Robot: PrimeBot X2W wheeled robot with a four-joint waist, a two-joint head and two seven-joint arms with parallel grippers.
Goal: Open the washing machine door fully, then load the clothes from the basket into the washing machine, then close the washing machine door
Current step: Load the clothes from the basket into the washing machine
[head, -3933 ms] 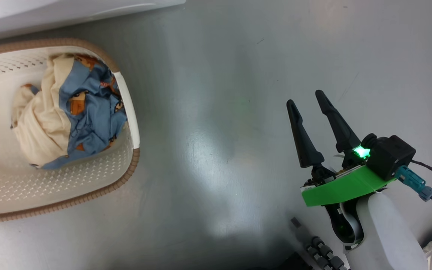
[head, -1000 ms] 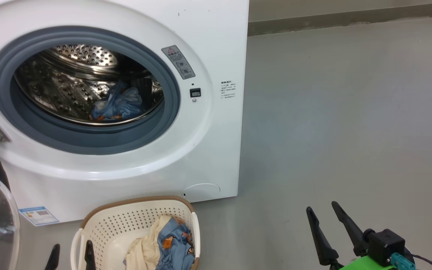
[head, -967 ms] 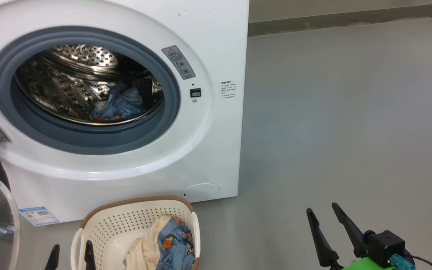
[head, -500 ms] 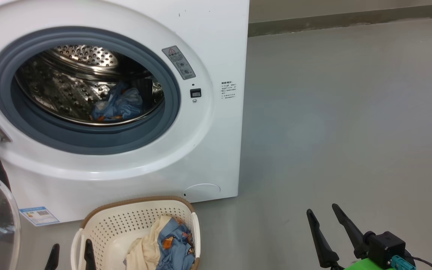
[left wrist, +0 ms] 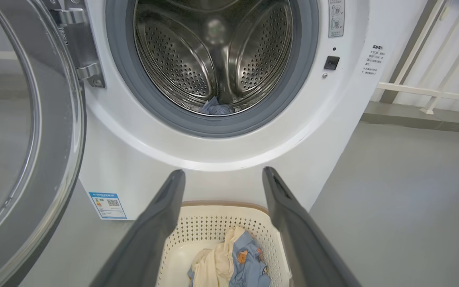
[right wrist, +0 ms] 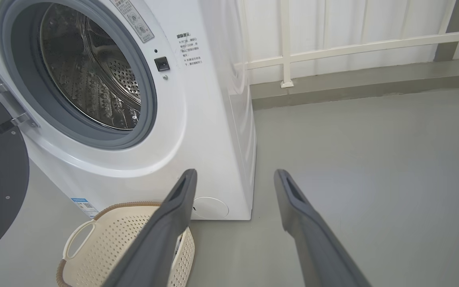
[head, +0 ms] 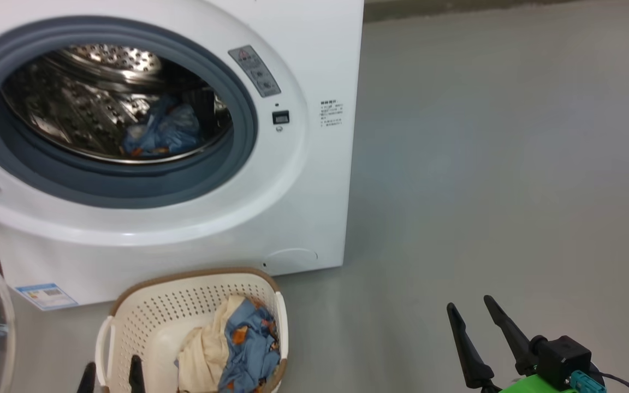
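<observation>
Washing machine door [left wrist: 52, 167] hangs open to the left of the washing machine [head: 303, 180], so the steel drum [head: 74, 103] is exposed. A blue piece [head: 164, 131] lies low in the drum. The basket [head: 183, 305] sits on the floor [head: 484, 164] just in front of the machine, below the opening. The clothes [head: 232, 349], a cream and blue bundle, are piled against its right side. Left pincer [left wrist: 223, 172] is over the basket's near left edge, fingers spread, nothing held. Right pincer [head: 469, 303] is well to the right over bare floor, also released and empty.
</observation>
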